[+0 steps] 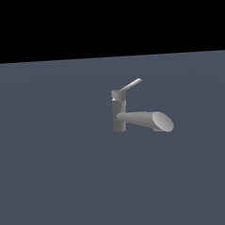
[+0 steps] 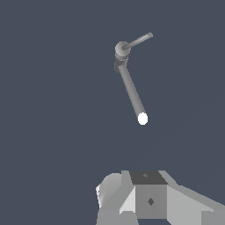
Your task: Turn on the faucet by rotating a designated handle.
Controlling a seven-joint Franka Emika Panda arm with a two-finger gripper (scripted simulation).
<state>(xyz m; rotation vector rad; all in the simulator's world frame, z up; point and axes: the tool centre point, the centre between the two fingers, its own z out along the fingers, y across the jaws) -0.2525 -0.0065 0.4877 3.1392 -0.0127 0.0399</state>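
Faucet (image 1: 133, 118) stands well ahead of my gripper (image 2: 149, 200), its thin handle (image 2: 137, 41) angling off the cap away from the spout, reachable for a sideways push; whether the jaws are spread I cannot tell.

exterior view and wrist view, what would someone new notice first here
The grey faucet stands alone near the middle of the exterior view on a flat blue-grey floor, its thick spout pointing toward that view's right. A thin handle slants up from its top. In the wrist view, part of the end effector fills the lower edge, well apart from the faucet; whether it is open cannot be told.
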